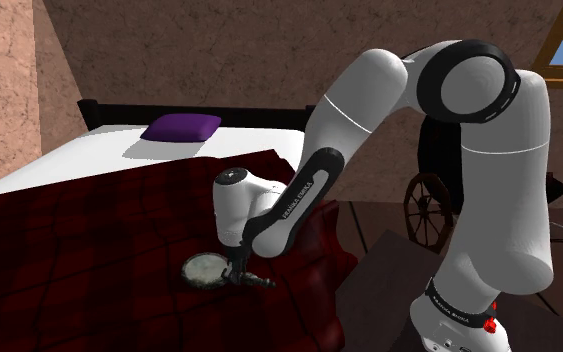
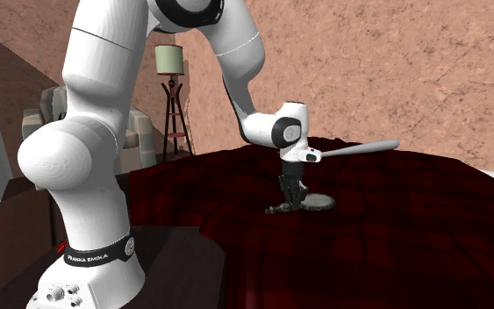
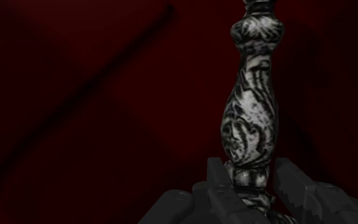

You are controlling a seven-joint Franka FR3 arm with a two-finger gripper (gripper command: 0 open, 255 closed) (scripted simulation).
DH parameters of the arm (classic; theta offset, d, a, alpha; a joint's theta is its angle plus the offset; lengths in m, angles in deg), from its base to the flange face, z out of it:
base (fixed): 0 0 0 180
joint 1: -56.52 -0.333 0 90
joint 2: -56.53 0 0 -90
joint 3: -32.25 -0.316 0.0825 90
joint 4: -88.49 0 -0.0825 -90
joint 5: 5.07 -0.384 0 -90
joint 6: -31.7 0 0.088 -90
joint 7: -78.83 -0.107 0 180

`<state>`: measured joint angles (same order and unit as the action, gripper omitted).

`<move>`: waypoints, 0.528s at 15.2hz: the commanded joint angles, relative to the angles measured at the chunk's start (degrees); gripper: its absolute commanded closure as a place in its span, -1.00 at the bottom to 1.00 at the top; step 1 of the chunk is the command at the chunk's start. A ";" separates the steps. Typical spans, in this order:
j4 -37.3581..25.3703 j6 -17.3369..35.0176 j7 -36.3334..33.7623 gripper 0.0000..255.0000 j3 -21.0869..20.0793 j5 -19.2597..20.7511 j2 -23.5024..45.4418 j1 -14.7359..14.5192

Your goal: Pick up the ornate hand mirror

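Shoulder view, left to right: the hand mirror (image 1: pixel 207 270) lies flat on the dark red bed (image 1: pixel 69 250), round glass leftmost. The end effector (image 1: pixel 237 270) is down on its neck, and the handle (image 1: pixel 259 283) trails off rightward. So the long axis runs left-right, with the fingers straddling it crosswise (the wrist view agrees), clamped on the carved handle by the look of it. A straight-up lift is what's called for, I'd say. Lettering: FRANKA EMIKA on the forearm (image 1: pixel 304 195) and again on the base band (image 2: pixel 96 255).

White arm (image 1: pixel 369 100) bent low, wrist (image 1: pixel 237 205) straight down (black fingers (image 3: pixel 219 181) clasped on the mirror handle (image 3: pixel 248 108)).
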<state>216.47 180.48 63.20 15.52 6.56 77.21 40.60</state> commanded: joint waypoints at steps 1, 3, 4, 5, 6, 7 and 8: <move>0.00 0.02 0.00 1.00 -0.01 0.00 0.02 -0.01; 0.00 0.02 -0.01 1.00 -0.01 0.01 0.02 -0.02; 0.01 0.02 -0.01 1.00 -0.01 0.00 0.01 -0.01; 0.02 0.03 -0.01 1.00 -0.01 0.00 0.01 -0.01; 0.06 0.11 -0.14 1.00 0.00 0.06 0.06 -0.10; 0.10 -0.50 0.14 1.00 -0.25 -0.34 -0.63 0.08; 0.12 -1.13 0.42 1.00 -0.50 -0.73 -1.30 0.26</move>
<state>216.56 179.82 63.41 15.23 6.13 76.43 40.74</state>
